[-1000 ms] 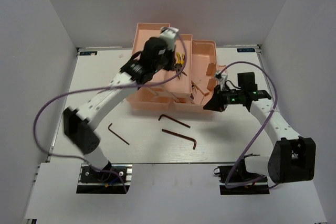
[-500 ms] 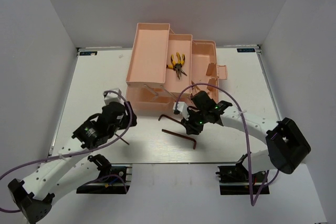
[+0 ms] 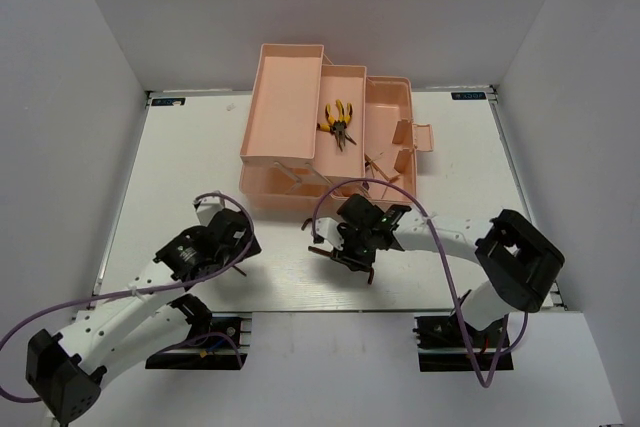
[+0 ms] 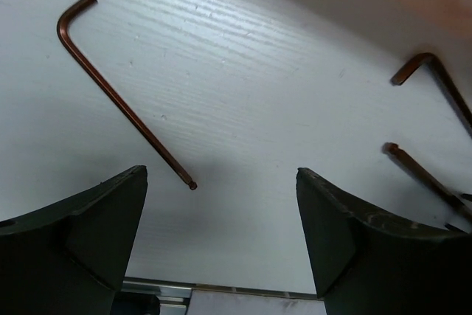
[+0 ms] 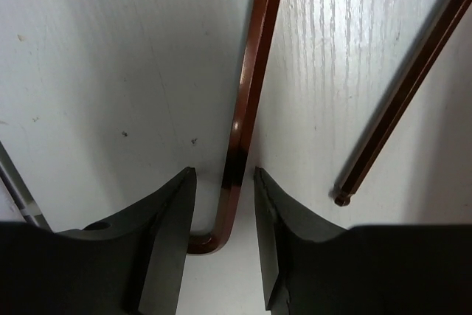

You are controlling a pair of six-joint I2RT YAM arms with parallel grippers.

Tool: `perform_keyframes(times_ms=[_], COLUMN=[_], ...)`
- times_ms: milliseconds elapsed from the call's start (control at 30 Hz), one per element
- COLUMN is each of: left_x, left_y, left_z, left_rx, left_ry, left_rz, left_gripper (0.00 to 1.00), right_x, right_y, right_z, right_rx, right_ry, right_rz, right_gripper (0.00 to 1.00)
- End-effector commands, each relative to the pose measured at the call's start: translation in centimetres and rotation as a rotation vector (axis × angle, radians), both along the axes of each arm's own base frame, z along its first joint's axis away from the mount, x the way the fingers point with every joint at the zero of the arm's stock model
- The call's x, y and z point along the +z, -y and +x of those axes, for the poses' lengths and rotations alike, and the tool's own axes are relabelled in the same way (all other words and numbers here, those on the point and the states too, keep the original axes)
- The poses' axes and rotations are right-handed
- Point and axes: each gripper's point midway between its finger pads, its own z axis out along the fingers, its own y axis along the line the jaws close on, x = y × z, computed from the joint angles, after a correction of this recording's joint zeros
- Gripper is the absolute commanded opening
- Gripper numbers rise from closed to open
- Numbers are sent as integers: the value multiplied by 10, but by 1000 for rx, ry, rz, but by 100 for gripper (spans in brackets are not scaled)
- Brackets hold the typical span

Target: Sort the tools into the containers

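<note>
1. Hex keys (image 4: 118,99) lay loose just in front of the toolbox (image 3: 285,97), none sorted (pliers (image 3: 338,122) already sat in a tray).
2. Right gripper (image 5: 223,175) jaws stood apart, straddling one hex key (image 5: 247,86), unclamped; left gripper (image 4: 221,176) gaped wide, empty.
3. Should centre on shank, close squarely.
</note>
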Motion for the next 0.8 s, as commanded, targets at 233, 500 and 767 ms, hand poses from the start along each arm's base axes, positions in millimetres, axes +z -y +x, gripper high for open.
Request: perform_keyframes(times_ms=[233,500,767], left_x=[-34,-47,-48], left_y=[3,0,-1], left_z=[-15,-22,-24], left_rx=[121,142,151], left_ry=[-102,-144,-151], left_rz=[-89,-78,-77], left_gripper=[92,92,92], right_x=[-21,-22,13], right_y=[5,9,-3], right_z=[-6,-38,-33], right_rx=[38,114,145], right_ry=[-10,-196,-154], right_rz=[-101,-135,-46], right_gripper=[32,0,0])
